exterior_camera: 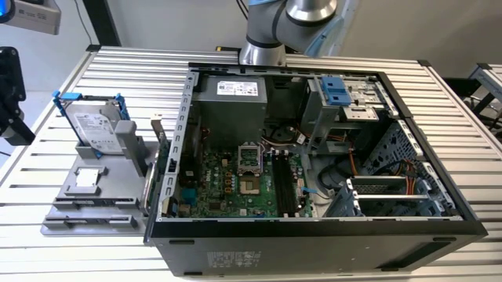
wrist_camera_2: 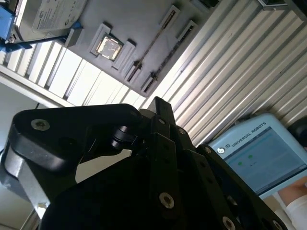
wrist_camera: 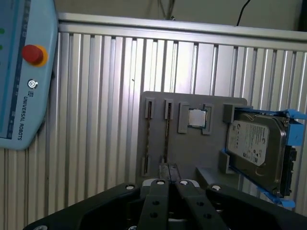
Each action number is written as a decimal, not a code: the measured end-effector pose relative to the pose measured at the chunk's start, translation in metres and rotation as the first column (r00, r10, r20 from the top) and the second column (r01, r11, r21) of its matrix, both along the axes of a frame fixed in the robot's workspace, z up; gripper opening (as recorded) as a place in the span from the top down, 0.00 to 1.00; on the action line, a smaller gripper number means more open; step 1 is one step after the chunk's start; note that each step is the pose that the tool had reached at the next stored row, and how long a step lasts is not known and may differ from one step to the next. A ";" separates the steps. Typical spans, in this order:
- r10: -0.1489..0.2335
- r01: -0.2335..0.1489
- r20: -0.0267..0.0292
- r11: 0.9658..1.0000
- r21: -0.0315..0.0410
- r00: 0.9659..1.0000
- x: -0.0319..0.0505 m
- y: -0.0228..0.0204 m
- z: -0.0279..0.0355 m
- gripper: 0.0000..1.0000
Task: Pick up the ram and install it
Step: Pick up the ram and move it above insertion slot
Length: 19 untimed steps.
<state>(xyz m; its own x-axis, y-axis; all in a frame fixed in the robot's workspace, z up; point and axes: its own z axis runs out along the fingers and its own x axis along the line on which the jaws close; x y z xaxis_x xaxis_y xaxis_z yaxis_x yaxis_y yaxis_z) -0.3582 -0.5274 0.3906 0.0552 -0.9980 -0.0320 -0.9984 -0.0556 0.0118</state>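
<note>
Printed white sticker on the power supply (exterior_camera: 237, 88) inside the computer case (exterior_camera: 330, 230). Printed label on the hard drive (exterior_camera: 98, 126) beside the case. Lettering on the teach pendant (wrist_camera: 19, 96). Small print illegible.

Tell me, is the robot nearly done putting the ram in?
Not yet. The board's slots look empty. The fingers are shut on nothing, away from the tray, where the ram seems to sit on edge. Picking up and installing are both left.
</note>
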 end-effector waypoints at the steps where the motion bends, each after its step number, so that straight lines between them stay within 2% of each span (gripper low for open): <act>1: 0.000 0.000 0.000 1.000 0.000 1.000 0.0000 0.0000 0.0000 1.00; 2: 0.001 -0.001 0.000 1.000 0.000 1.000 0.0000 0.0000 0.0000 1.00; 3: 0.001 -0.001 0.000 1.000 0.000 1.000 0.0000 0.0000 0.0000 0.00; 16: 0.005 -0.005 0.000 1.000 0.000 1.000 0.0000 0.0000 0.0000 0.00; 19: 0.005 -0.005 0.000 1.000 0.000 1.000 0.0026 0.0000 -0.0010 0.00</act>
<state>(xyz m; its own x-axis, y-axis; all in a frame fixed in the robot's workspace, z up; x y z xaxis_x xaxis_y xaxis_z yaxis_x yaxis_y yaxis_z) -0.3557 -0.5274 0.3896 0.0602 -0.9977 -0.0320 -0.9981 -0.0606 0.0119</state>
